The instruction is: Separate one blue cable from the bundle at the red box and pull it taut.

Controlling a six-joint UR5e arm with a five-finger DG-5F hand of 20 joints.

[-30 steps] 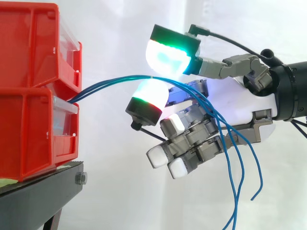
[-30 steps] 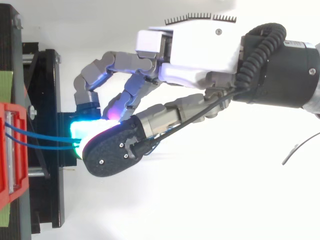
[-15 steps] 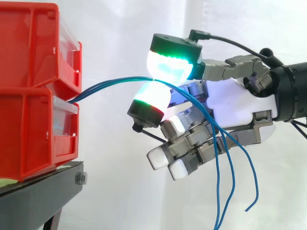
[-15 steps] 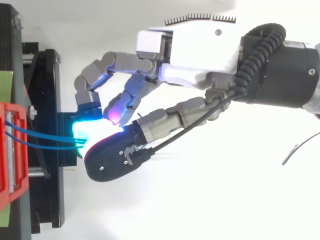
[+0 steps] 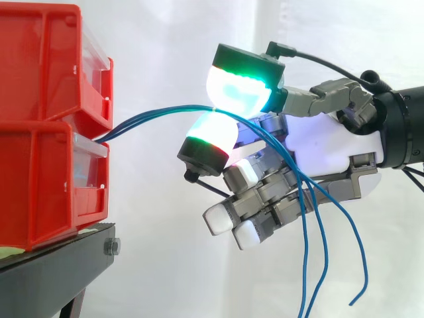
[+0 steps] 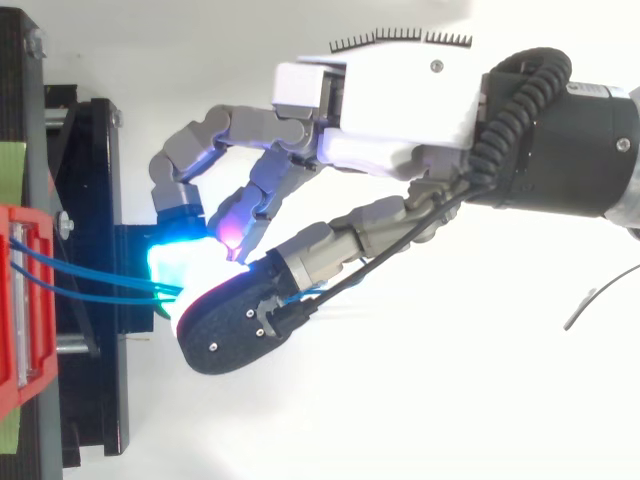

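Observation:
Several thin blue cables point(image 5: 156, 116) leave the gap between the two stacked red boxes point(image 5: 46, 126) and arch rightward. My hand point(image 5: 318, 149) reaches in from the right and pinches the bundle between a green-glowing upper pad point(image 5: 242, 89) and a lower pad point(image 5: 209, 132), right where the cables point(image 6: 90, 280) meet. Behind the pinch the loose ends point(image 5: 321, 245) hang down past the curled lower fingers. From above, the hand point(image 6: 390, 110) covers the pinch, and the cables run left to the red box point(image 6: 22, 300).
The red boxes sit on a black stand point(image 5: 59, 271), whose frame point(image 6: 95, 280) lies under the fingertips in the top view. A white curtain backs everything. Open space lies below and right of the hand.
The upper and lower pads have closed together onto the cable bundle. The hanging cable ends swing a little; the hand itself has barely shifted.

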